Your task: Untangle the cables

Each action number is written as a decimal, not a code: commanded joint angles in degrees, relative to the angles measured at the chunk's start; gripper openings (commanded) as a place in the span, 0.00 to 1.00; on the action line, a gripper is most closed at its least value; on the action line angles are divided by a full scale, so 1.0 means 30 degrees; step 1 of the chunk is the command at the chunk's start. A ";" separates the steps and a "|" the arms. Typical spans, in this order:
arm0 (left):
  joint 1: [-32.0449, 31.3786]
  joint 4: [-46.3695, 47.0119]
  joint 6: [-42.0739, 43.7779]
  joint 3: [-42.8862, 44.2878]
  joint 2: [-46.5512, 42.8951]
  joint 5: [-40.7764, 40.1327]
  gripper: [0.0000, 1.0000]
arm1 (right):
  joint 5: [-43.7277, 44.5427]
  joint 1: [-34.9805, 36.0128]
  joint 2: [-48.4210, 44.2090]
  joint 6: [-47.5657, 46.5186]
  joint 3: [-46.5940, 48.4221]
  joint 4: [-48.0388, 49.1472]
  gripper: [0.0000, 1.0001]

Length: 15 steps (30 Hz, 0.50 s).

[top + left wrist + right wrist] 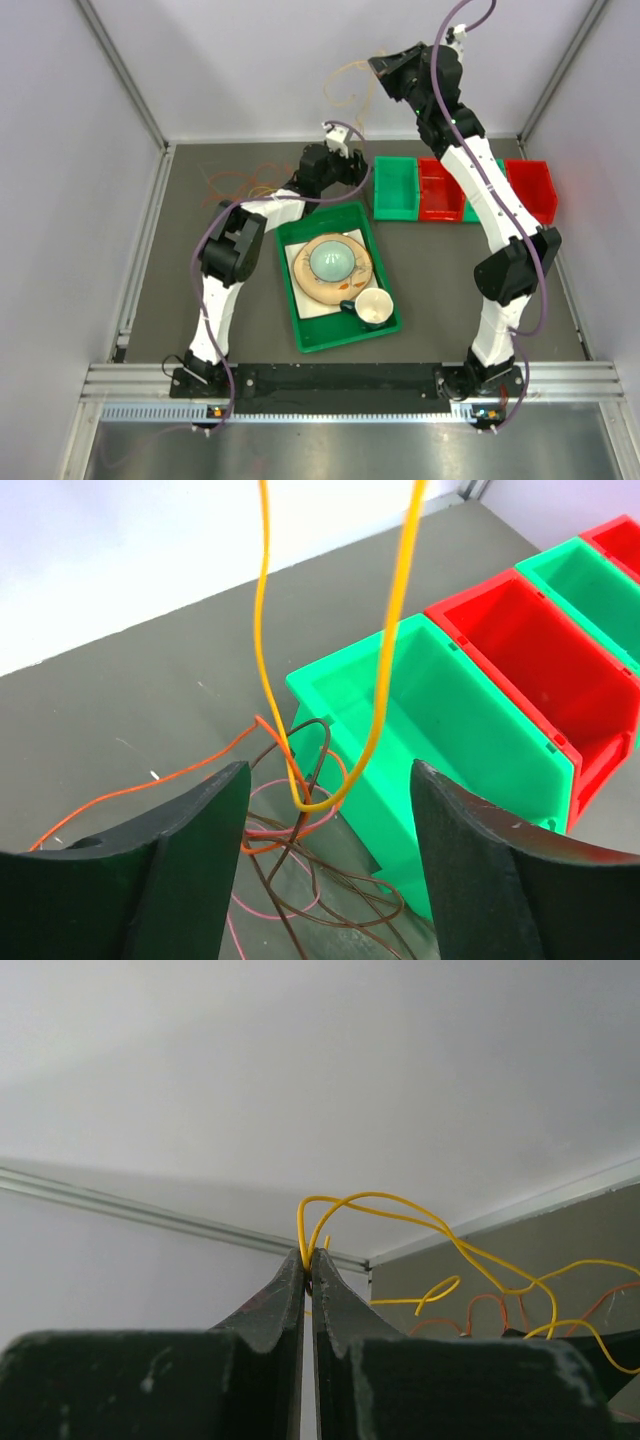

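My right arm (pixel 490 200) stands tall and reaches to the top middle of the top view. The right tool (pixel 308 1260) is pressed together, pinching a yellow cable (pixel 400 1205) high up by the white wall (pixel 320 1060). The cable hangs down in a long loop.

My left arm (pixel 225 250) is bent at the elbow and leans low toward the green bin (pixel 345 660). The left tool (pixel 330 772) is spread wide and grips nothing. The bottom of the loop hangs between its fingers.

Under the loop, thin red, orange and brown cables (pixel 300 880) lie in a heap on the bench (pixel 150 680), by the bin's corner. I cannot tell if the loop is caught in them.
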 commanded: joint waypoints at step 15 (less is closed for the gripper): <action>-0.0201 -0.1189 0.1928 0.0608 0.0165 -0.1302 0.00 | -0.0044 0.0236 -0.0728 0.0046 0.0666 0.0749 0.00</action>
